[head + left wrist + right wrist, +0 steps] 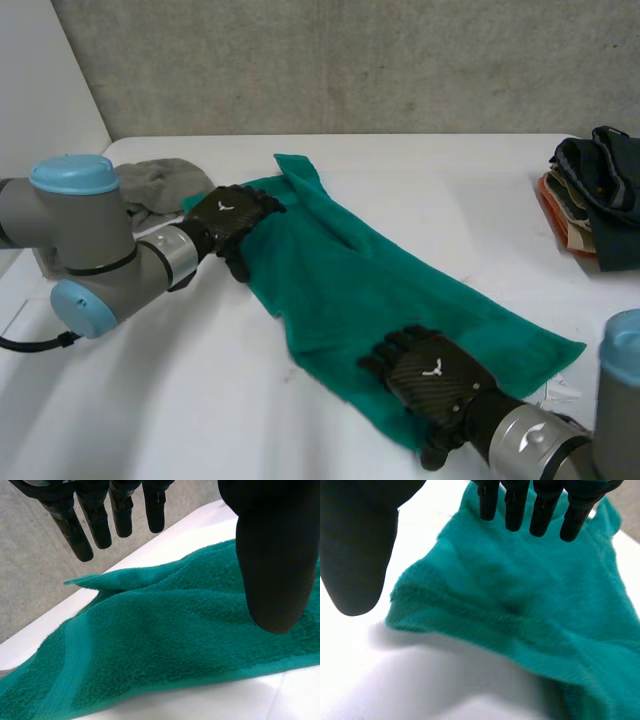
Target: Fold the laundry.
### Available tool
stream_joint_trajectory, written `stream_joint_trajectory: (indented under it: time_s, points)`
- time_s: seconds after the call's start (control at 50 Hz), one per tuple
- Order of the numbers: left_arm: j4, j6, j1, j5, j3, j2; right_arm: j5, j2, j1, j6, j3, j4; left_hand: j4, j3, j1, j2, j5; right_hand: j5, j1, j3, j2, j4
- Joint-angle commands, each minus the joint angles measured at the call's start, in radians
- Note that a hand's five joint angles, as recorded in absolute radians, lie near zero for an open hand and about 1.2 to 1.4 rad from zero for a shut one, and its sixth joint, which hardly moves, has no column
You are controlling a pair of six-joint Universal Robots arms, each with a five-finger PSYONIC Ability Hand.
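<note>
- Head view: a green towel (380, 280) lies flat on the white table (200, 400), running slantwise from far left to near right.
- The left hand (232, 215) sits at the towel's far-left end, at its left edge, with the fingers reaching over the cloth.
- The right hand (432, 375) rests over the towel's near long edge, towards the near-right end, palm down.
- The 2 hands are well apart along the towel.
- A crumpled grey cloth (160, 185) lies at the far left of the table, just beyond the left hand.
- A pile of dark clothes (600, 190) sits at the far right edge of the table, well apart from the towel.
- Left wrist view: the left hand (275, 555) is released, with its fingers (100, 525) straight and spread away from the thumb, grasping nothing.
- The green towel (165, 645) lies under the palm, with 1 corner turned up beyond the fingertips and a woven band crossing the cloth; bare table (210, 702) shows beside its edge.
- Right wrist view: the right hand (355, 545) is likewise released, with its fingers (515, 510) straight above the cloth and the thumb set well apart.
- The green towel (520, 605) lies rumpled below the fingers, and its edge ends on the table (420, 680) between thumb and fingers.
</note>
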State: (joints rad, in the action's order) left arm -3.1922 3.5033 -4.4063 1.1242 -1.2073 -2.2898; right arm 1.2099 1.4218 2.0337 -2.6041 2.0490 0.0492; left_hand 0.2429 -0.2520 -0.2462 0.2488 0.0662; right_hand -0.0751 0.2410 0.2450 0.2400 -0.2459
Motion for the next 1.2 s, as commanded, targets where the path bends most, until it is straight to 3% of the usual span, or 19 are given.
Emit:
stream_joint_trajectory:
  time_s: [0.02,0.06,0.1,0.14,0.16,0.24,0.32,0.4,0.56,0.84,0.9,0.94,1.0,1.12,1.2]
  points:
    - [-0.008,-0.041,0.010,0.005,-0.047,0.066,0.063,-0.087,0.010,0.001,0.013,0.130,0.012,-0.003,-0.008,0.006,0.014,-0.243,0.252,0.248,0.253,-0.247]
    - [-0.011,-0.055,0.013,0.005,-0.058,0.079,0.077,-0.096,0.010,0.001,0.014,0.158,0.012,-0.003,-0.008,0.006,0.014,-0.316,0.325,0.321,0.326,-0.320]
    - [-0.011,-0.063,0.016,0.003,-0.067,0.093,0.092,-0.109,0.011,0.001,0.016,0.185,0.012,-0.003,-0.008,0.006,0.014,-0.568,0.577,0.573,0.578,-0.572]
    - [-0.015,-0.072,0.019,0.003,-0.084,0.111,0.100,-0.113,0.011,0.001,0.014,0.196,0.015,-0.006,-0.011,0.009,0.017,-1.025,1.033,1.029,1.034,-1.028]
    - [-0.017,-0.072,0.021,0.005,-0.090,0.118,0.108,-0.113,0.005,-0.001,0.011,0.205,0.015,-0.006,-0.011,0.009,0.017,-1.145,1.154,1.150,1.155,-1.149]
    - [-0.040,-0.072,0.027,0.005,-0.120,0.145,0.117,-0.048,0.002,-0.010,0.005,0.236,0.015,-0.006,-0.011,0.009,0.017,-1.147,1.155,1.151,1.156,-1.150]
    - [-0.075,-0.072,0.027,0.006,-0.149,0.161,0.123,0.136,0.005,-0.022,-0.047,0.233,0.012,-0.003,-0.008,0.006,0.014,-1.147,1.155,1.151,1.156,-1.150]
    - [-0.083,-0.069,0.022,0.012,-0.159,0.158,0.123,0.219,0.005,-0.082,-0.145,0.183,0.000,0.009,0.003,-0.006,0.002,-1.147,1.155,1.151,1.156,-1.150]
    - [-0.081,-0.069,0.013,0.052,-0.213,0.147,0.096,0.305,-0.009,-0.241,-0.392,-0.028,-0.015,0.024,0.018,-0.021,-0.013,-1.147,1.155,1.151,1.156,-1.150]
    - [-0.126,-0.079,0.025,0.092,-0.173,0.055,0.095,0.350,0.017,-0.315,-0.578,-0.097,-0.018,0.027,0.021,-0.024,-0.016,-1.147,1.155,1.151,1.156,-1.150]
    - [-0.149,-0.102,0.037,0.161,-0.135,0.010,0.099,0.377,0.014,-0.344,-0.596,-0.120,0.228,-0.219,-0.224,0.222,0.230,-1.147,1.155,1.151,1.156,-1.150]
    - [-0.170,-0.130,0.057,0.227,-0.104,-0.016,0.100,0.390,0.005,-0.359,-0.599,-0.121,0.702,-0.693,-0.698,0.696,0.704,-1.147,1.155,1.151,1.156,-1.150]
    - [-0.184,-0.156,0.074,0.291,-0.097,-0.025,0.105,0.404,0.000,-0.376,-0.601,-0.123,1.152,-1.143,-1.149,1.146,1.154,-1.147,1.155,1.151,1.156,-1.150]
    - [-0.181,-0.167,0.076,0.359,-0.135,0.024,0.102,0.404,-0.099,-0.376,-0.593,-0.131,1.153,-1.144,-1.150,1.147,1.155,-1.147,1.155,1.151,1.156,-1.150]
    - [-0.189,-0.176,0.044,0.350,-0.234,0.196,0.089,0.401,-0.161,-0.370,-0.586,-0.143,1.153,-1.144,-1.150,1.147,1.155,-1.147,1.155,1.151,1.156,-1.150]
